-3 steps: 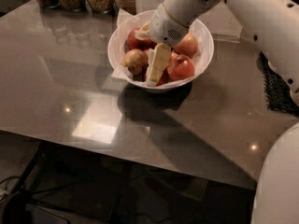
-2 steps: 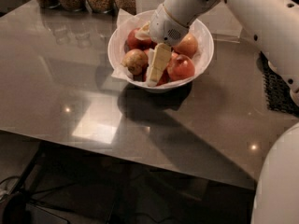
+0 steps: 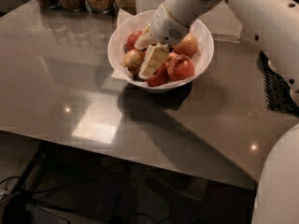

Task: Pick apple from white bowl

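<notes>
Two fingers (image 3: 154,62), pale, seemingly spread, nothing clearly pinched; view poor here. Gripper (image 3: 148,55) low inside white bowl (image 3: 207,48), left of centre, among fruit. Apple (image 3: 181,68): red, near-right part of bowl, just right of gripper, crowded by neighbours. Handling, judged: firm, fairly heavy, smooth waxy skin likely slippery, bruises if squeezed hard. Hold: across widest girth, pads on opposite sides. Bowl on table (image 3: 70,101), far side.

Smooth white rounded arm (image 3: 243,3) with a cream gripper (image 3: 149,68) inside the white bowl (image 3: 204,34).
</notes>
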Available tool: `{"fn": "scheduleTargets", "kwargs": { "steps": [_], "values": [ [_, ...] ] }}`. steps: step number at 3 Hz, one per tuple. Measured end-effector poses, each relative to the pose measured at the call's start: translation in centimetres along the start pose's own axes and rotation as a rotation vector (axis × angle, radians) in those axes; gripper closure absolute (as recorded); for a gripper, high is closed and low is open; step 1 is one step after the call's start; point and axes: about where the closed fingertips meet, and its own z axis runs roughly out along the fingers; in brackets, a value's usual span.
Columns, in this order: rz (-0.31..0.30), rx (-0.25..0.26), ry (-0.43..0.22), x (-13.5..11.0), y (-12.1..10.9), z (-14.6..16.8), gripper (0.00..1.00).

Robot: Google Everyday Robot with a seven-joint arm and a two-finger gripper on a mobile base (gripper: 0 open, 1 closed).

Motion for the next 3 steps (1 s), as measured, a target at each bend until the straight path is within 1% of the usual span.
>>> {"fn": "scheduleTargets", "kwargs": {
  "steps": [1, 2, 3],
  "values": [
    [0.0, 0.0, 0.0, 0.0, 0.0, 0.0, 0.61],
    [0.0, 0.0, 0.0, 0.0, 0.0, 0.01, 0.57],
    [0.0, 0.0, 0.0, 0.0, 0.0, 0.01, 0.34]
  ]
}}
